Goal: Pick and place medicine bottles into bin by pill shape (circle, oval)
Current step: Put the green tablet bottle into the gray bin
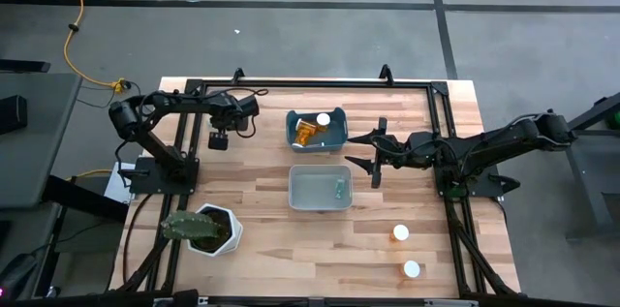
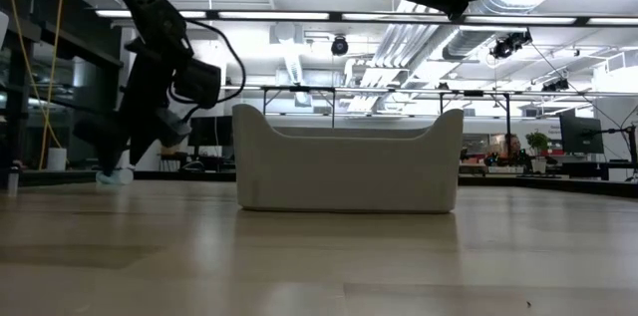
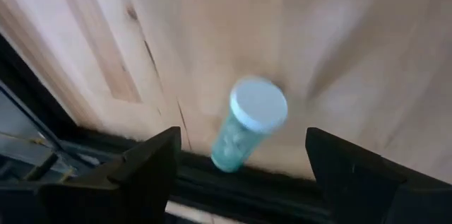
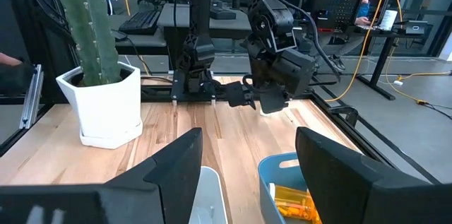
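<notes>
Your left end effector [image 3: 240,171] is hanging released over a green bottle at the worktop's far edge.

Nearest you, two orange bottles with white caps [image 1: 401,233] [image 1: 412,269] are standing on the worktop [image 1: 398,114] at its right front corner, well apart from the bins, and a white pot with a cactus [image 1: 205,230] is sitting at the left front. In the middle, the grey bin [image 1: 320,188] is holding one green bottle [image 1: 338,189]; just behind it the blue bin [image 1: 317,129] is holding orange bottles [image 1: 308,132]. Your right end effector [image 1: 363,150] is hovering with its fingers spread, gripping nothing, just right of the two bins. Farthest back on the left, a green bottle with a white cap [image 3: 248,122] is lying tilted against the black frame rail, between your left fingers but touched by neither.
</notes>
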Robot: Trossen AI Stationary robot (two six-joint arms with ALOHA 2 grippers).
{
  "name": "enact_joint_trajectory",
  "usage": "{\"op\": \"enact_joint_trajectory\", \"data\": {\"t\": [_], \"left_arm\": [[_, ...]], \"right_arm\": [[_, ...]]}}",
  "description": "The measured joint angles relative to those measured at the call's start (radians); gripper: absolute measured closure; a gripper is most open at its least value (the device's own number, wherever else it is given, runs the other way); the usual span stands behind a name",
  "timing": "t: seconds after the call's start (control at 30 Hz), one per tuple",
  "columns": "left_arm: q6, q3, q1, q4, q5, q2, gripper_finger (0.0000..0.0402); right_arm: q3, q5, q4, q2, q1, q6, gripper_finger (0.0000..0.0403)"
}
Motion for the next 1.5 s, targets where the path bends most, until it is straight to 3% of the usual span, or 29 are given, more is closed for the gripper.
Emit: {"op": "enact_joint_trajectory", "data": {"t": [0.5,0.8,1.0,1.3,1.5], "left_arm": [[0.168,-0.004,0.010,0.056,0.067,0.000,0.0152],[0.185,-0.004,0.020,0.057,0.092,0.018,0.0157],[0.181,-0.004,0.022,0.063,0.012,0.062,0.0157],[0.219,-0.004,0.022,0.089,0.015,0.066,0.0160],[0.226,-0.004,0.022,0.094,0.020,0.066,0.0186]], "right_arm": [[0.000,0.000,0.000,0.000,0.000,0.000,0.0181],[0.000,0.000,0.000,0.000,0.000,0.001,0.0181],[0.000,0.000,0.000,0.000,0.000,0.001,0.0181],[0.000,0.000,-0.009,0.000,0.000,0.001,0.0181],[0.000,0.000,-0.016,0.000,0.000,0.008,0.0181]]}}
